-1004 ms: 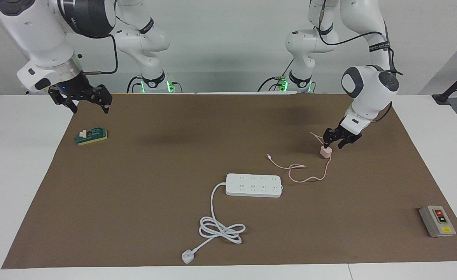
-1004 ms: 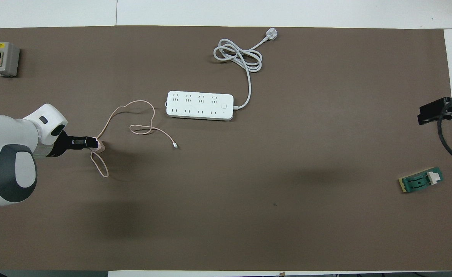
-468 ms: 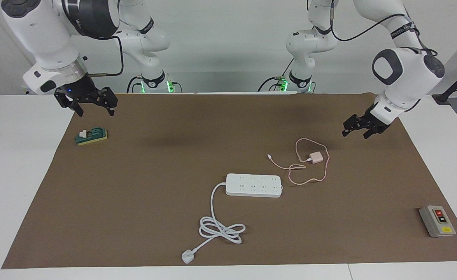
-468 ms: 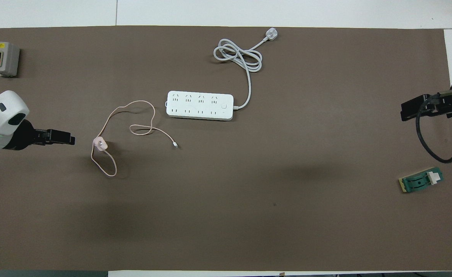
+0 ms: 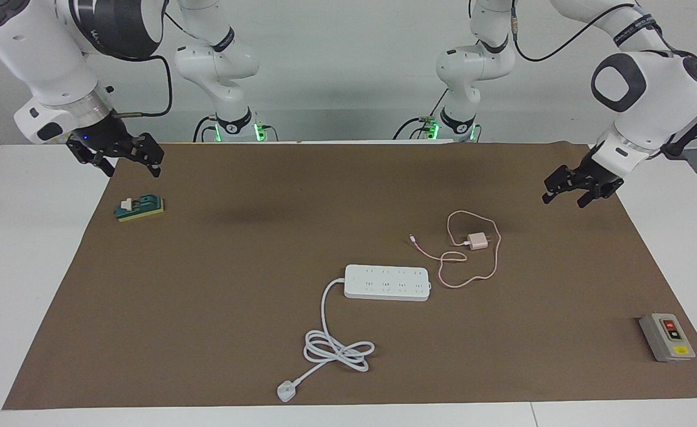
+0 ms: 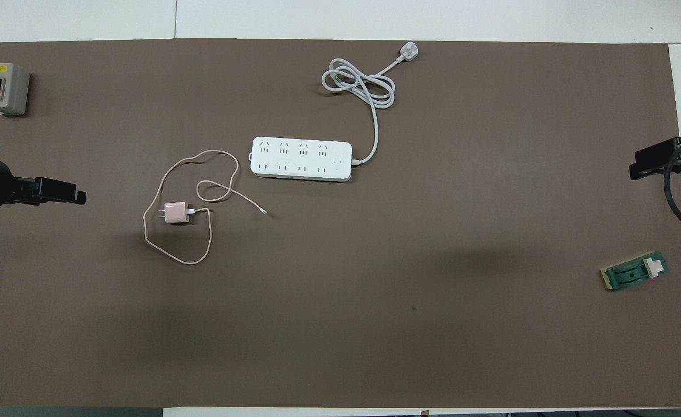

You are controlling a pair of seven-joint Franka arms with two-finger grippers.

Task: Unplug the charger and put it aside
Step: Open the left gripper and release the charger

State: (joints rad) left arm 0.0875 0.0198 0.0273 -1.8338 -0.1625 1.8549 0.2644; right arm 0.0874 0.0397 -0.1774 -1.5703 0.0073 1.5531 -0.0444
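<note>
Since a second ago the left hand [image 5: 572,193] has let go of the charger [image 5: 476,241] and drawn away toward its own end of the bench [image 5: 28,267]; it now hangs empty over the edge of the brown mat [image 5: 235,356], its fingers spread wide. Freed, the charger has tipped over and now lies on its side on the mat, prongs pointing toward the left arm's end, with its thin pink cable [image 5: 470,275] looped loosely around it. It rests near the power strip [image 5: 387,282], a little nearer to the robots and toward the left arm's end, clearly apart from it, and no socket on the strip has anything in it. By that reading the task looks done: the charger is unplugged and set aside, and what is left is only for the arm to finish pulling back. The right hand [image 5: 124,159] waits in the air over the mat's edge at the right arm's end, above the small green block [image 5: 140,208], holding nothing; its fingers are spread wide. Untouched on the mat are the strip's white cord [image 5: 333,344] with its plug [image 5: 286,391], and the grey switch box [image 5: 667,337] at the left arm's end.
</note>
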